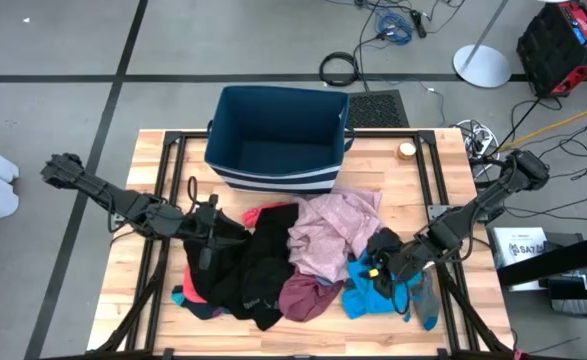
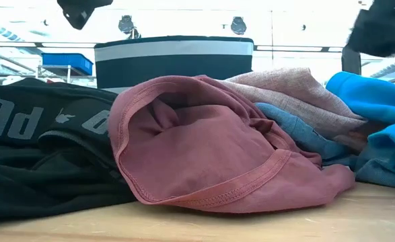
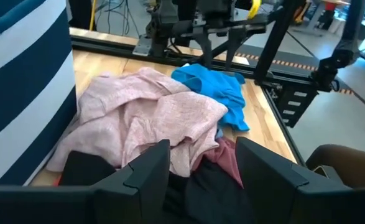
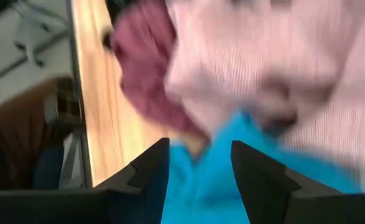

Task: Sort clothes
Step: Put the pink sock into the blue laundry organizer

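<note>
- At the near edge of the pale wooden table (image 1: pixel 153 310) lies the heap of clothes. A soft maroon garment (image 2: pixel 204 154) with a stitched hem sits at the front middle, touching a black garment (image 2: pixel 42 154) with grey printed letters on its left.
- A bright blue soft garment (image 1: pixel 368 292) lies at the heap's near right, touching the maroon one. A greyish-blue piece (image 1: pixel 425 300) trails beside it toward the table's right edge.
- Small patches of teal and red fabric (image 1: pixel 181 296) peek out under the black garment at the near left; whether these are socks cannot be made out.
- The right hand (image 1: pixel 378 272) hangs low over the bright blue garment. Its two dark fingers (image 4: pixel 257 174) stand apart, with blue cloth showing in the gap and nothing clamped between them.
- The left hand (image 1: pixel 231 228) sits at the left side of the heap, over the black garment. Its fingers (image 3: pixel 151 171) are also apart and hold nothing; black cloth lies well beneath them.
- A pale pink knitted garment (image 1: pixel 333 230) lies crumpled in the middle of the heap, behind the maroon and blue ones, between the two hands.
- Counted by colour: one black, one maroon, one pale pink and one bright blue garment, plus the small scraps.
- Farthest back, one dark blue fabric bin with white stripes (image 1: pixel 273 150) stands upright at the table's far edge, just behind the pink garment.
</note>
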Motion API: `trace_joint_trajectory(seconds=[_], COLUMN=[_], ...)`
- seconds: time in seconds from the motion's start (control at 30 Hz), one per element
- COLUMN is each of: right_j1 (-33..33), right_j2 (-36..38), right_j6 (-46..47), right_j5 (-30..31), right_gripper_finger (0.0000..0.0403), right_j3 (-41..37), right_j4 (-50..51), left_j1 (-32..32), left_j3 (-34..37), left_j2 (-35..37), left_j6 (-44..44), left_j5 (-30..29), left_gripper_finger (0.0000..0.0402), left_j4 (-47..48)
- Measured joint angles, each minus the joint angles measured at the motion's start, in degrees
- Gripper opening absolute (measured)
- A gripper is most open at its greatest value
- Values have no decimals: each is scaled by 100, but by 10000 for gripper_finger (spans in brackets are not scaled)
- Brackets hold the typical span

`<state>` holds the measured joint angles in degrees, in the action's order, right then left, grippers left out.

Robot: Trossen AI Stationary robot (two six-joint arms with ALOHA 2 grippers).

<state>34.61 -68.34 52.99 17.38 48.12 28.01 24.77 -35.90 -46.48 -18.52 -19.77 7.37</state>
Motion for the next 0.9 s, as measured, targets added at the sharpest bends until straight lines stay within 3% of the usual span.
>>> trace_joint_trajectory(seconds=[0.2,0.4,0.57,0.9], right_j1=[-340,-589,-750,-1219], right_j2=[-24,-100,-142,-875], right_j6=[-1521,-3089,-3735,-3865], right_j5=[357,356,351,337], right_gripper_finger=[160,160,160,160], right_j3=[0,0,0,-1], right_j4=[-1583,-3090,-3259,-3253], left_j1=[0,7,0,0], left_j3=[0,0,0,0], left_j2=[-405,-826,-1028,-1128], left_j6=[-72,-71,-68,-64], left_j5=[-19,793,733,595], left_gripper_finger=[191,191,191,191], left_j4=[64,68,64,69])
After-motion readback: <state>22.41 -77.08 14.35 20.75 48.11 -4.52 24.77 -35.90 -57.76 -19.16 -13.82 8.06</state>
